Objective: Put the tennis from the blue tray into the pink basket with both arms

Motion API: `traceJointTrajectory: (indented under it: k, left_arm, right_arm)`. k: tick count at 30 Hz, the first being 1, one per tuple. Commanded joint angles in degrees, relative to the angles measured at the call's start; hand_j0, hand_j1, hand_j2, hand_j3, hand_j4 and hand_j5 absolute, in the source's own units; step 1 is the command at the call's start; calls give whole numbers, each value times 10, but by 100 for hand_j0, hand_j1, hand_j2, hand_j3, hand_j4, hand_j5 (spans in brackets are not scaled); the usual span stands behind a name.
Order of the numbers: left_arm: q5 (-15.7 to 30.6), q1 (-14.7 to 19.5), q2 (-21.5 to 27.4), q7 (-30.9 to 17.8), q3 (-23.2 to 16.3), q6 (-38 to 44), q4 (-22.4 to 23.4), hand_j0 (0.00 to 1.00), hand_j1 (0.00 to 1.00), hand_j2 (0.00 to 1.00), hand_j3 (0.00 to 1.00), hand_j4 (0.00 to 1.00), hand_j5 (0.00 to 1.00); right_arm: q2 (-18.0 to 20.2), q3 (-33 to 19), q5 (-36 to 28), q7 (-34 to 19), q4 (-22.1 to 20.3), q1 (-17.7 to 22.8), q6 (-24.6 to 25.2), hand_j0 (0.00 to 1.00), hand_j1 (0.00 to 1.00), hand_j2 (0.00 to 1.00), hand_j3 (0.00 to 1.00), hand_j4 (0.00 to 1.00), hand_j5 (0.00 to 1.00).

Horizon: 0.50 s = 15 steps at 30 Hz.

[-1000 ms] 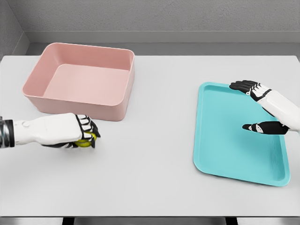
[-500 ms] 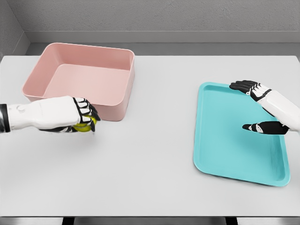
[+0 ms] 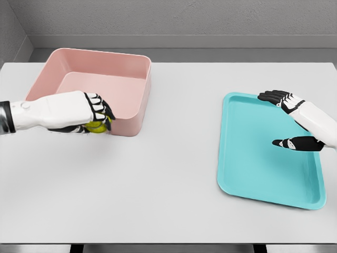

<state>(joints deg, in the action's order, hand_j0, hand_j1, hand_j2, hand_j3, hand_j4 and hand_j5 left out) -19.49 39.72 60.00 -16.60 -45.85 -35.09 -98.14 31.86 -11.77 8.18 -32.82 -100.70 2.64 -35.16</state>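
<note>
Now the left hand (image 3: 84, 112) clenches the tennis ball (image 3: 96, 126), its fingers (image 3: 99, 108) over the near wall of the pink basket (image 3: 131, 113), whose floor beyond lies open. The right hand (image 3: 295, 122) hangs released over the blue tray (image 3: 253, 158), white table (image 3: 168, 184) between.

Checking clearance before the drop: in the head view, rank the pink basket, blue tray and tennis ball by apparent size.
1. Pink basket and blue tray: close in apparent size, so I won't rank one above the other.
2. Tennis ball: far smallest, mostly hidden in the left hand.
</note>
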Motion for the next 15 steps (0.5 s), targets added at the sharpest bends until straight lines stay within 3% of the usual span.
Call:
traceJointTrajectory:
  k: [1,15]
  left_arm:
    - [3,0,-11,0,0,1,15,59,59,59,59,59,59]
    - [2,49,-56,0,-3,1,105,59,59,59,59,59,59]
  right_arm:
    - [0,0,-4,-1,0,0,2,100,100,100,100,100,100]
    - [0,0,-4,-1,0,0,2,100,100,100,100,100,100]
